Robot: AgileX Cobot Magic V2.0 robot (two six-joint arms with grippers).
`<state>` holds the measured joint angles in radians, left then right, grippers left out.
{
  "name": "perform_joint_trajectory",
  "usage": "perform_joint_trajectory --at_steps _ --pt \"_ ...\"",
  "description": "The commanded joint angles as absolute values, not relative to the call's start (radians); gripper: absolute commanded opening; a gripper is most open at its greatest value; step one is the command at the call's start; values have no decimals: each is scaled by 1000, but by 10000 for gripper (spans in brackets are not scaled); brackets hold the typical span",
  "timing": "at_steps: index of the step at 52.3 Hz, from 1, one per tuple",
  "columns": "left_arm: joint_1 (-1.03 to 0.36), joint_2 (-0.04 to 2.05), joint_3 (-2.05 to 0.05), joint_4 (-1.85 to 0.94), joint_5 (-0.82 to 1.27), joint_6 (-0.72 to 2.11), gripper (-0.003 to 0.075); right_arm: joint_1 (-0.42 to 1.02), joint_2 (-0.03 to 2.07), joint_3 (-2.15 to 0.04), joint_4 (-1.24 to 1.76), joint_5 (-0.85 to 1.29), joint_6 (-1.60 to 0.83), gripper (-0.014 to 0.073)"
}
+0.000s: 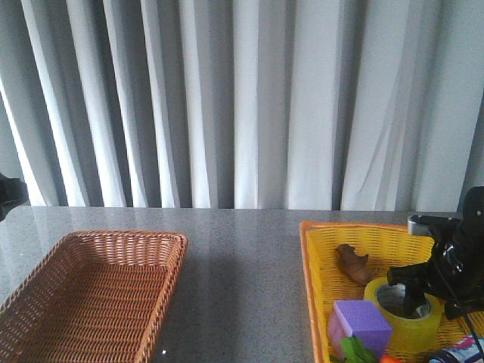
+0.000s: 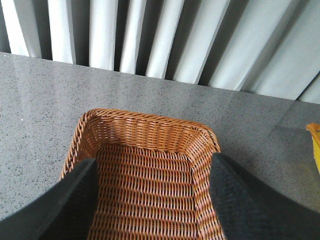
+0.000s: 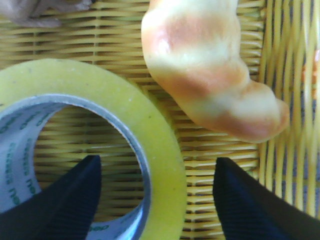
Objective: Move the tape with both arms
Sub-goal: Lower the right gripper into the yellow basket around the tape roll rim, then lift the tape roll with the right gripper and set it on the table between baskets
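Observation:
The tape, a yellow roll with a white printed core, lies flat in the yellow basket at the right. My right gripper is low over it and open. In the right wrist view the right gripper straddles the wall of the tape, one finger inside the core and the other outside it; neither finger presses on the wall. My left gripper is open and empty above the brown wicker basket. Only a black bit of the left arm shows in the front view.
The brown wicker basket stands at the front left. In the yellow basket, a purple cube, a brown toy and green and orange items lie by the tape. A bread-like piece lies close beside it. Curtains hang behind the table.

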<state>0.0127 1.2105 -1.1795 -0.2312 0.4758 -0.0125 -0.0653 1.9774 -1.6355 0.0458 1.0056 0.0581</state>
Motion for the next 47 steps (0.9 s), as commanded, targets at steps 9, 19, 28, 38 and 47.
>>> perform_joint_trajectory --at_steps 9,19,28,38,47 --pt "8 1191 -1214 -248 415 -14 471 -67 1945 -1668 45 981 43 310" --pt "8 1191 -1214 -248 415 -14 471 -67 1948 -1669 45 974 39 202" --pt "8 1191 -1214 -248 415 -14 471 -67 1948 -1669 44 974 39 188" --pt "8 1191 -1214 -248 415 -14 471 -67 1930 -1670 41 974 39 190" --pt "8 1191 -1214 -248 415 -14 471 -67 1902 -1752 42 1022 39 190"
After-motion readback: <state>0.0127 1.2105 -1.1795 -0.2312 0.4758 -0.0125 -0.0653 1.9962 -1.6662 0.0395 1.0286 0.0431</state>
